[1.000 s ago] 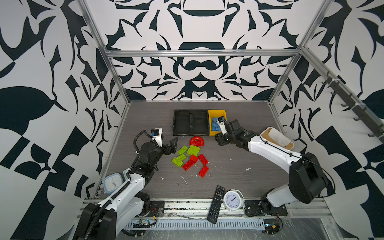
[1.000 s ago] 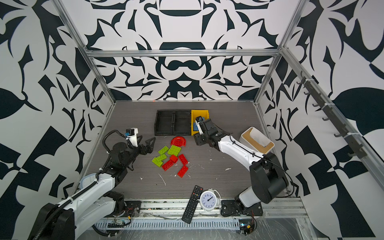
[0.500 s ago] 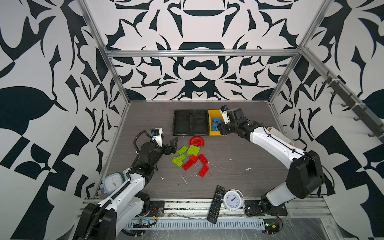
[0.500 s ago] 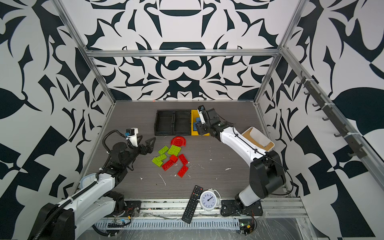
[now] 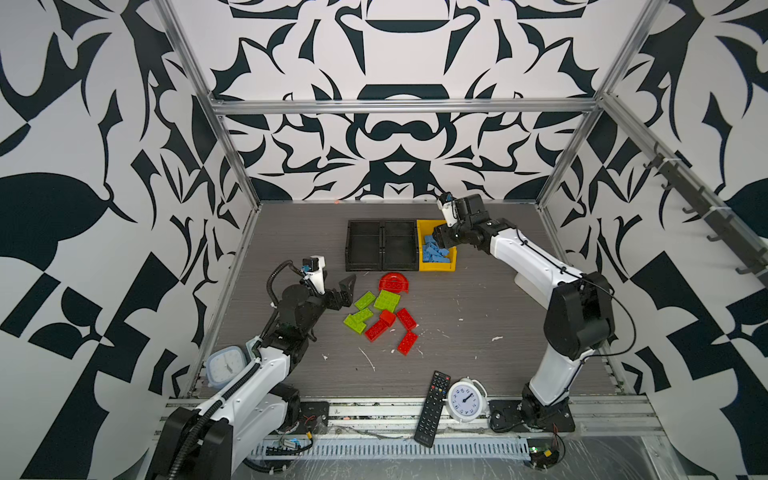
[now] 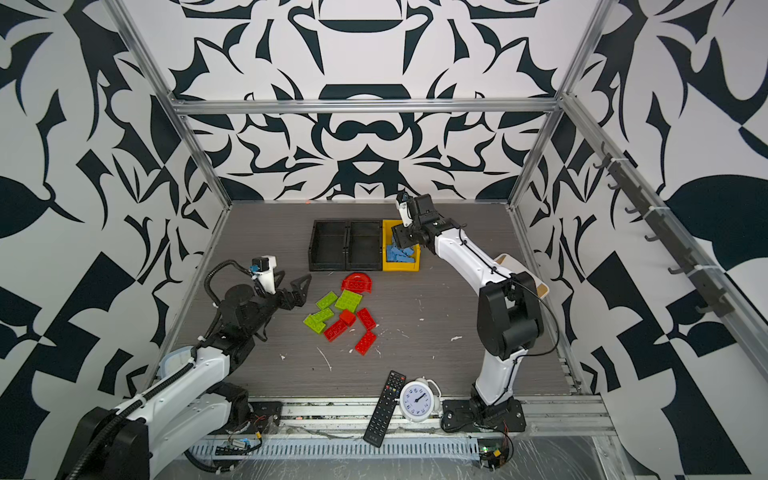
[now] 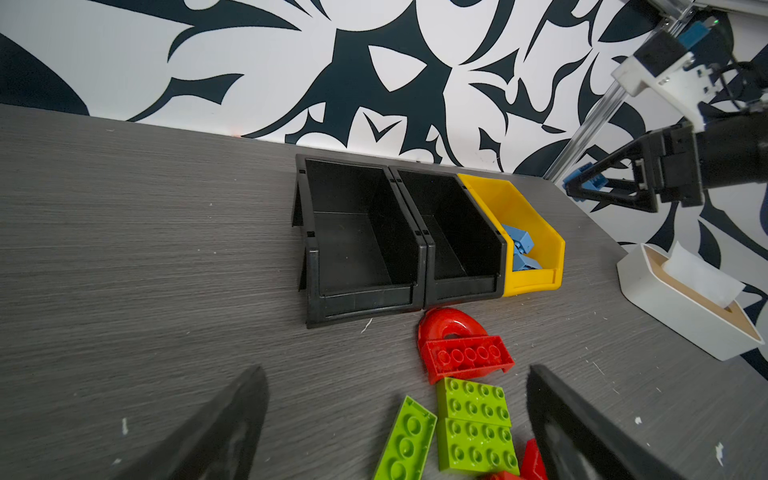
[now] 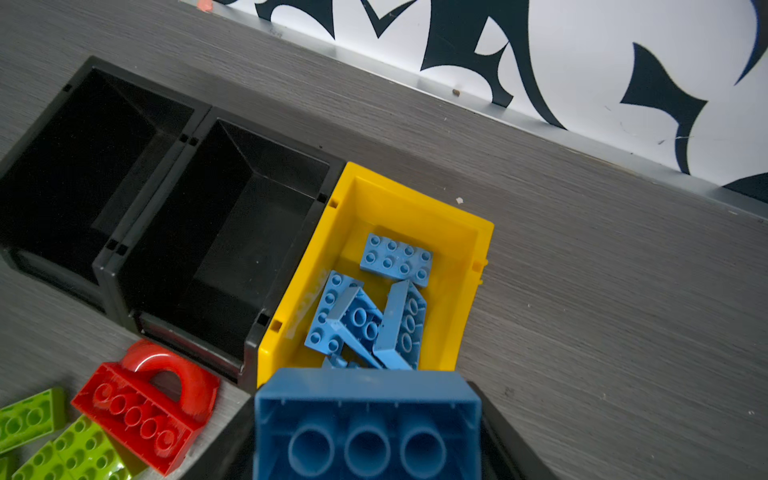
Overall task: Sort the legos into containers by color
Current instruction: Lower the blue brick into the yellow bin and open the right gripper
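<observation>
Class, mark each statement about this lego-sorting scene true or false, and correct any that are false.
1. The yellow plastic bin holds only blue studded bricks. True.
2. The two joined black plastic trays hold red bricks. False: both are empty.
3. The right gripper holds a separate blue brick. True.
4. The left gripper is shut on a green brick. False: it is open and empty, beside the lime green bricks on the table.
</observation>
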Controlling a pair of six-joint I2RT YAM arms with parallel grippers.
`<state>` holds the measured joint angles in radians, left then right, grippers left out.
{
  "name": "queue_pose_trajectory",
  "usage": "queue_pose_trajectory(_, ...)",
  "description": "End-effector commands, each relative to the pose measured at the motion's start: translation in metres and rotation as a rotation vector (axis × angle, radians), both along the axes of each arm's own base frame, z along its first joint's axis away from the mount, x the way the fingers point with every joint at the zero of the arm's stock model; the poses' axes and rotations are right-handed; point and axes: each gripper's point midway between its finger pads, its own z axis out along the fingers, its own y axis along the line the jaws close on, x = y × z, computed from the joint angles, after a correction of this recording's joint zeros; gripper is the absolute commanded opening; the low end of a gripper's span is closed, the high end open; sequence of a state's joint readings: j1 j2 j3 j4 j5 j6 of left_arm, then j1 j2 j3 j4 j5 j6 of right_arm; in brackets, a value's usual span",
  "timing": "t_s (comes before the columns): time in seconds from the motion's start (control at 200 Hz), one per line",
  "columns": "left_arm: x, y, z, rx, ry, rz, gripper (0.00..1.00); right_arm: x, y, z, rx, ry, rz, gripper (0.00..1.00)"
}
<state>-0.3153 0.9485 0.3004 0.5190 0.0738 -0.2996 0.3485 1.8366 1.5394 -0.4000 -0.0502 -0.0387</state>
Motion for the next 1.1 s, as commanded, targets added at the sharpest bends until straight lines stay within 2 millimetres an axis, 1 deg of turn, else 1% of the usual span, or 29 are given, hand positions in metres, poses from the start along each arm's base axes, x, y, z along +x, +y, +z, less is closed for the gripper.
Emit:
queue_pose_trajectory(0.0,0.001,0.001,0.007,-0.004,-0.024,0.006,0.99,0.018,0.002,0.014,0.02,-0.027,0.052,0.54)
queue_pose_trajectory(0.155,0.001,0.002,0.006,-0.002,-0.021,0.009,0.99,0.043,0.0,-0.004,0.031,0.009,0.06,0.54)
queue_pose_trajectory(0.24,0.001,0.002,0.006,-0.002,-0.021,0.01,1.0,0.054,-0.002,-0.007,0.031,0.008,0.053,0.55)
queue_pose_trajectory(0.355,0.001,0.003,0.006,0.005,-0.02,0.015,0.99,0.063,-0.004,-0.011,0.027,0.005,0.051,0.56)
queue_pose_trajectory(0.455,0.001,0.003,0.006,0.003,-0.022,0.015,1.0,0.066,-0.001,-0.013,0.032,0.008,0.067,0.58)
queue_pose_trajectory(0.635,0.001,0.002,0.005,0.003,-0.017,0.011,0.99,0.067,0.001,-0.019,0.036,0.018,0.073,0.61)
queue_pose_trajectory(0.68,0.001,0.002,0.005,0.003,-0.018,0.012,0.99,0.067,0.001,-0.019,0.036,0.018,0.073,0.65)
queue_pose_trajectory(0.69,0.001,0.002,0.005,0.002,-0.017,0.011,0.99,0.067,0.001,-0.02,0.036,0.019,0.073,0.68)
queue_pose_trajectory(0.785,0.001,0.002,0.005,0.001,-0.016,0.012,0.99,0.067,0.001,-0.017,0.04,0.015,0.07,0.73)
queue_pose_trajectory(0.815,0.001,0.002,0.006,0.001,-0.017,0.011,1.0,0.066,0.001,-0.016,0.04,0.015,0.071,0.77)
queue_pose_trajectory(0.855,0.001,0.002,0.006,0.001,-0.018,0.012,0.99,0.065,0.002,-0.013,0.045,0.014,0.075,0.81)
queue_pose_trajectory(0.895,0.001,0.002,0.006,0.0,-0.018,0.011,0.99,0.063,0.002,-0.01,0.047,0.011,0.077,0.84)
queue_pose_trajectory(1.025,0.001,0.001,0.007,-0.002,-0.019,0.008,0.99,0.056,-0.001,0.0,0.049,-0.001,0.071,0.85)
queue_pose_trajectory(1.04,0.001,0.001,0.007,-0.002,-0.019,0.008,0.99,0.054,-0.002,0.005,0.054,-0.009,0.07,0.85)
queue_pose_trajectory(1.095,0.001,0.002,0.007,-0.002,-0.02,0.008,0.99,0.042,-0.005,0.012,0.069,-0.004,0.056,0.83)
